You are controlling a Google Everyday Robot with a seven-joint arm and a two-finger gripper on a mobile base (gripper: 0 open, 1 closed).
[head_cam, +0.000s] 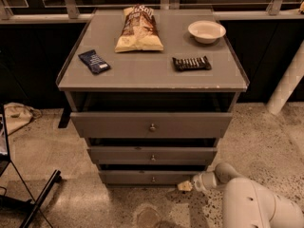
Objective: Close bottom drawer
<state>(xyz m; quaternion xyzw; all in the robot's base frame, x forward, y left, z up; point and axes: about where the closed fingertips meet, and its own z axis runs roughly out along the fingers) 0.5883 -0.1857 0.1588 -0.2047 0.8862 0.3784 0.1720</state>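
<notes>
The bottom drawer (142,177) is the slimmest grey front, lowest of three, with a small round metal knob (153,178) at its centre. It stands pulled out a little, with a dark gap above it. My gripper (185,185) is at the end of the white arm (247,201), low at the right, right at the right part of the bottom drawer's front.
The middle drawer (152,155) and the top drawer (152,124) also stand out. On the cabinet top lie a chip bag (138,28), a white bowl (206,31), a dark snack bar (191,63) and a blue packet (94,61). A black stand leg (40,196) is at left.
</notes>
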